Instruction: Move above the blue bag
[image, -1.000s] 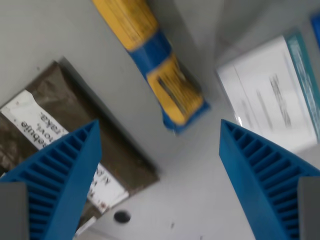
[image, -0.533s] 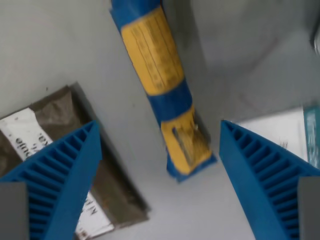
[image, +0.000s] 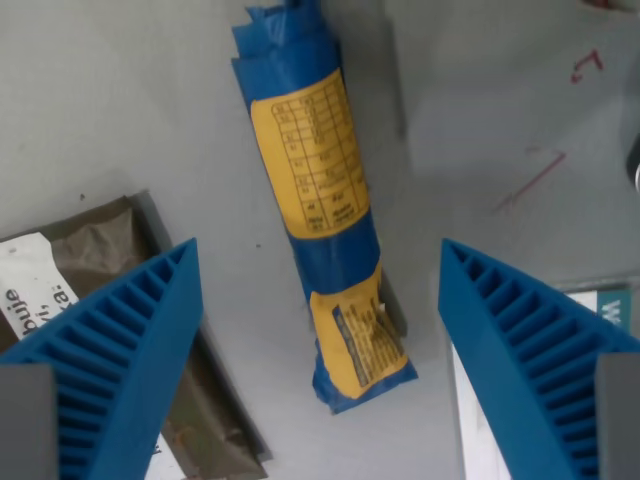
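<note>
The blue bag (image: 320, 205) with yellow labels lies lengthwise on the grey table, running from the top centre down toward the lower middle of the wrist view. My gripper (image: 320, 290) hangs above it, open, with its two blue ribbed fingers (image: 120, 360) spread wide on either side of the bag's lower half. Nothing is between the fingers but air; the bag rests on the table below them.
A brown packet (image: 95, 260) with a white label lies at the wrist view's left, partly behind the left finger. A white and teal box corner (image: 610, 305) shows at the right. Red marks (image: 535, 180) are drawn on the grey table.
The camera has moved, so the whole scene has slid downward in view: more of the blue bag shows between the fingers, and the brown packet and white box sit lower. The fingers stay equally spread.
</note>
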